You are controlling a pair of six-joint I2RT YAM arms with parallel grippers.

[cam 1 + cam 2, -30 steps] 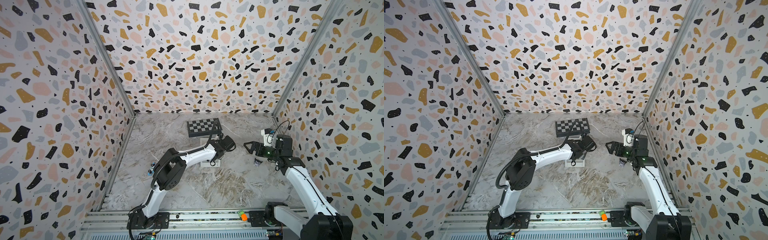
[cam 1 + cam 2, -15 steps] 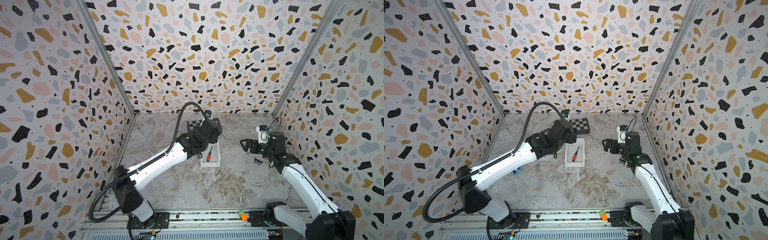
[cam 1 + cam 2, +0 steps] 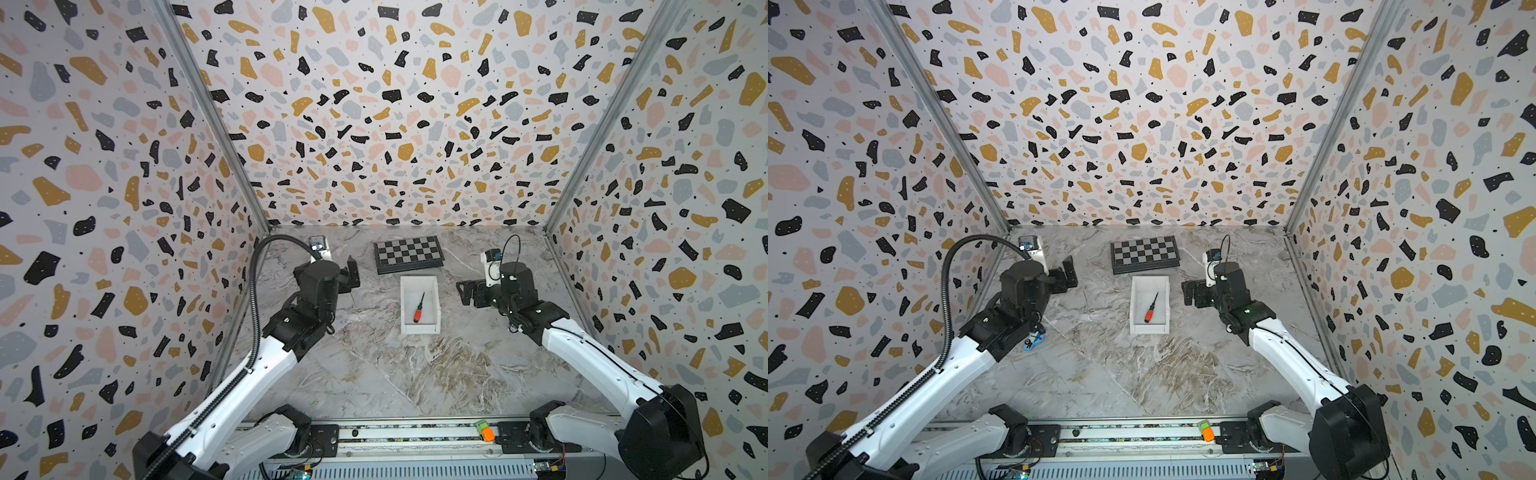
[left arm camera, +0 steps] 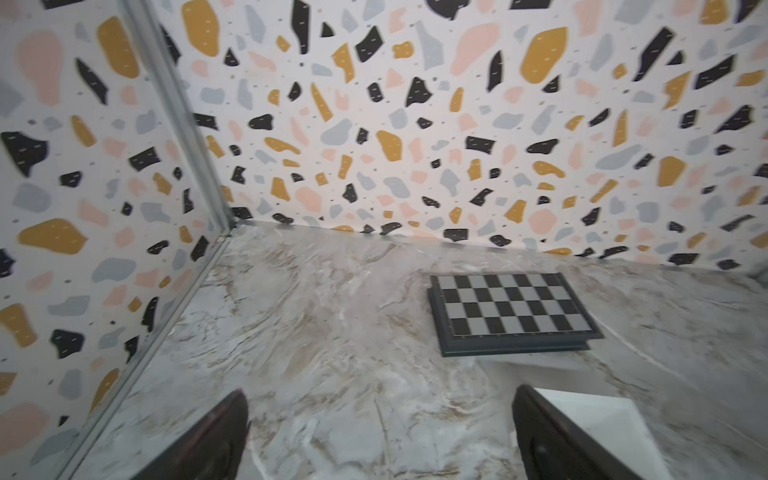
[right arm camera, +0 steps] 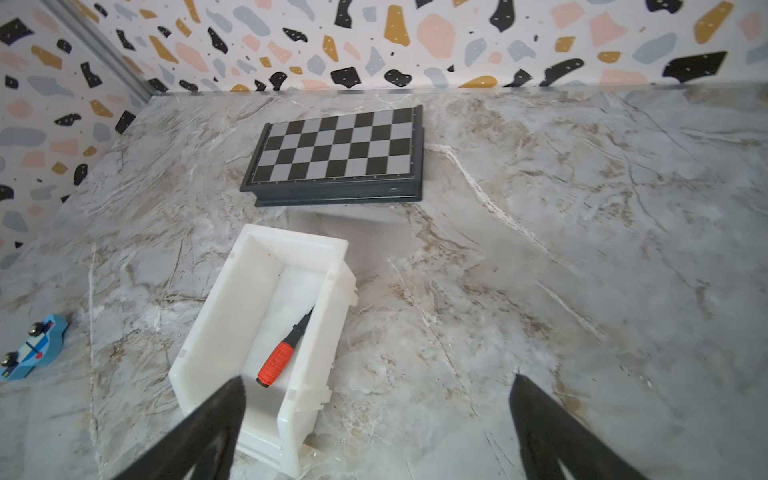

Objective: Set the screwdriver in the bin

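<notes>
Lying flat on the floor of the bin (image 3: pixel 419 283), the screwdriver (image 3: pixel 418 308) rests slantwise, red handle toward the near end, dark shaft pointing toward the far end. Nothing touches it. In the right wrist view only the screwdriver's tip comes near one long wall of the bin (image 5: pixel 216 316).

Bin stands on the marble bench (image 3: pixel 374 374), just in front of the chessboard (image 3: pixel 408 254), not touching it.

Left hand (image 3: pixel 351 272) hangs to the left of the bin, well apart from it, raised off the bench. Its fingers (image 4: pixel 208 436) stand wide apart with only bare bench between them; a white corner of the bin (image 4: pixel 602 419) shows past one finger.

Right hand (image 3: pixel 465 293) hovers to the right of the bin, near it, not touching. Its fingers (image 5: pixel 552 432) stand wide apart, holding nothing.

A small blue toy car (image 3: pixel 1034 341) lies on the bench left of the bin, under the left arm, also seen in the right wrist view (image 5: pixel 31 353).

An orange-and-green block (image 3: pixel 485 431) sits on the front rail, well in front of the bin.
</notes>
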